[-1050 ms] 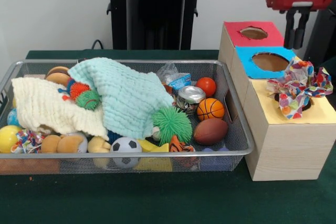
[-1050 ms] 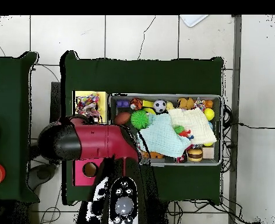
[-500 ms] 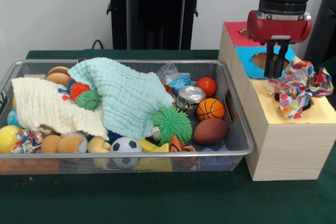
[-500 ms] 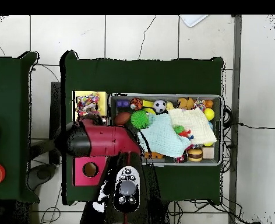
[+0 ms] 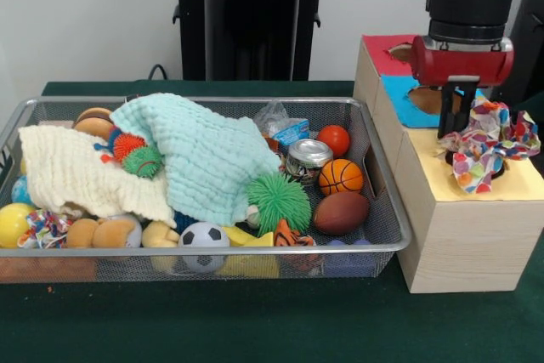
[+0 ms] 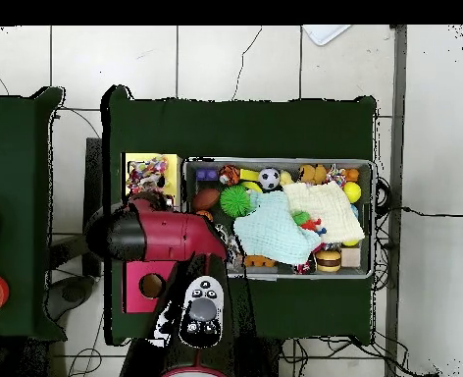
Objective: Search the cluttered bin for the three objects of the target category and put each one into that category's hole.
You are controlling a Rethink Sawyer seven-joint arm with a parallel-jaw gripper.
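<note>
While the ball-strewn bin (image 5: 387,235) sits nearest, the patterned cloth (image 5: 486,142) lies bunched over the yellow hole (image 5: 497,169), not fully in. Just behind its left edge hangs the gripper (image 5: 454,121), fingers pressed together and empty, cloth slightly toward the camera.

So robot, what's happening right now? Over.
Tool hanging over the box, beside the colourful cloth. Cloth draped over yellow hole, not fully in. Nothing blocking.

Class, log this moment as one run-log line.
gripper: shut, above box | colourful fabric toy: on yellow hole | bin: cluttered
</note>
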